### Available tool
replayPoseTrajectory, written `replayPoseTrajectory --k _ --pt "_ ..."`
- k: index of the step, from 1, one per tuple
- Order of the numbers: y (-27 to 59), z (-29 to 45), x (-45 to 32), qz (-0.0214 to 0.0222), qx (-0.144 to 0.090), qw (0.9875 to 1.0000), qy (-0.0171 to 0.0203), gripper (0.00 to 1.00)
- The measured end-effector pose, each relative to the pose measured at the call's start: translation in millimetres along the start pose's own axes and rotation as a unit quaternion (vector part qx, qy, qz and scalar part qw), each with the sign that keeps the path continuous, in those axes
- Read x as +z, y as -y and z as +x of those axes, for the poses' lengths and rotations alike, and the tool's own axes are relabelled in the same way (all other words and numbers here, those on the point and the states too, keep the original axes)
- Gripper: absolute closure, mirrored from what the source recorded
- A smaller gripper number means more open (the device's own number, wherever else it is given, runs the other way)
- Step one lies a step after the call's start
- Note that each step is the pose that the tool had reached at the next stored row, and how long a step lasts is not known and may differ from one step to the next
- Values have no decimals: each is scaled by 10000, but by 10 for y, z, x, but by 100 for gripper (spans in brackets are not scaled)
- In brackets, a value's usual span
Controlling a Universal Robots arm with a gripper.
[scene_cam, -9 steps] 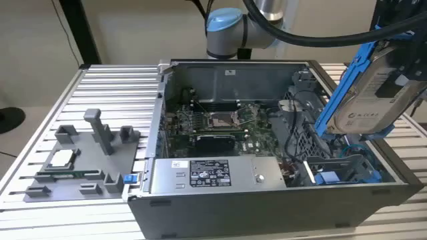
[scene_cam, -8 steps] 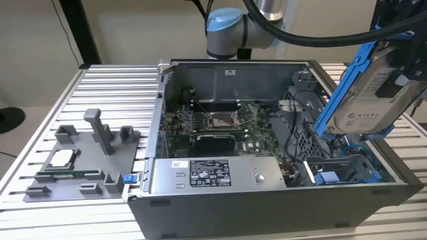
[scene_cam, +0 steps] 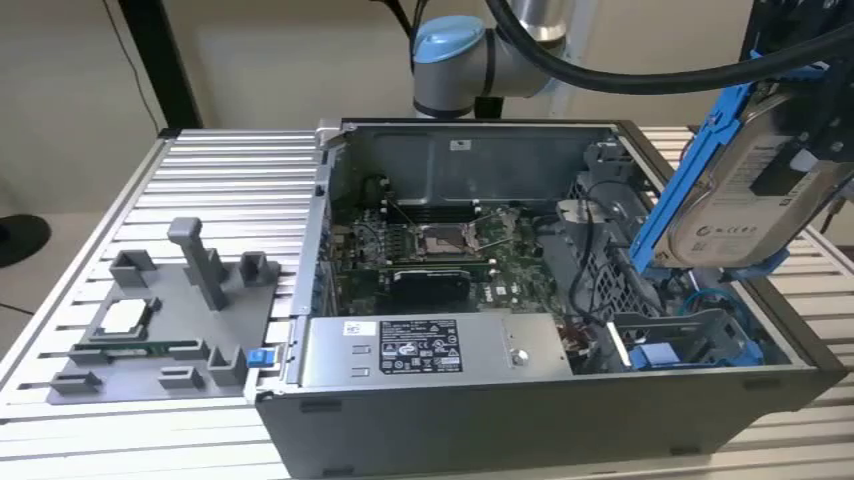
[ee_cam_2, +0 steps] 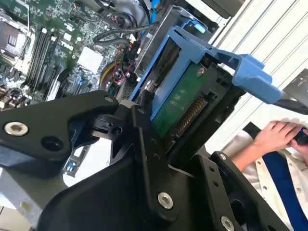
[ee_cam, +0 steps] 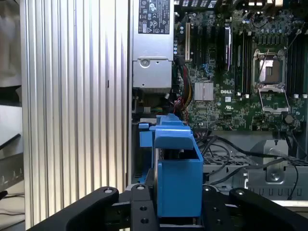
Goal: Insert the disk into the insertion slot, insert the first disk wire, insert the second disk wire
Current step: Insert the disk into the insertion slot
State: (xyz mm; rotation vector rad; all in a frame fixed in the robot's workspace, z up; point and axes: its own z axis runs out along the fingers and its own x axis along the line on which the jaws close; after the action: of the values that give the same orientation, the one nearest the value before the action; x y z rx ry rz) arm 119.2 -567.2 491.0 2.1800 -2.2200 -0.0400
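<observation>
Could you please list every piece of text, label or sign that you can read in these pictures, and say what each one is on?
White label on the disk, held in the gripper: print too small to read.
Black-and-white sticker on the power-supply box: too small to read.
Small white sticker on the case's rear wall: unreadable.
White markings on the motherboard: a maker's logo; the rest too small to read.

The disk (scene_cam: pixel 741 200) is showing smooth silver metal with a dull sheen, under a matt white paper label (scene_cam: pixel 727 235); its frame (ee_cam: pixel 178 178) is reading as glossy bright blue plastic. The gripper (ee_cam: pixel 175 202) is looking matt black, screw heads shining steel. The table (scene_cam: pixel 214 190) is showing ribbed satin aluminium. The power-supply box (scene_cam: pixel 534 350) is gleaming as bare sheet metal.
</observation>
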Motion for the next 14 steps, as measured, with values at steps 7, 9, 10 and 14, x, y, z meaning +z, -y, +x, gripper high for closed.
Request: replayPoseTrajectory --k 7,9,10,14 --pt "4 31 15 0 -1 10000 13 100" --pt "9 52 36 0 -1 10000 19 100" --pt "12 61 50 0 -1 10000 22 100" --pt "41 83 109 0 -1 10000 24 100"
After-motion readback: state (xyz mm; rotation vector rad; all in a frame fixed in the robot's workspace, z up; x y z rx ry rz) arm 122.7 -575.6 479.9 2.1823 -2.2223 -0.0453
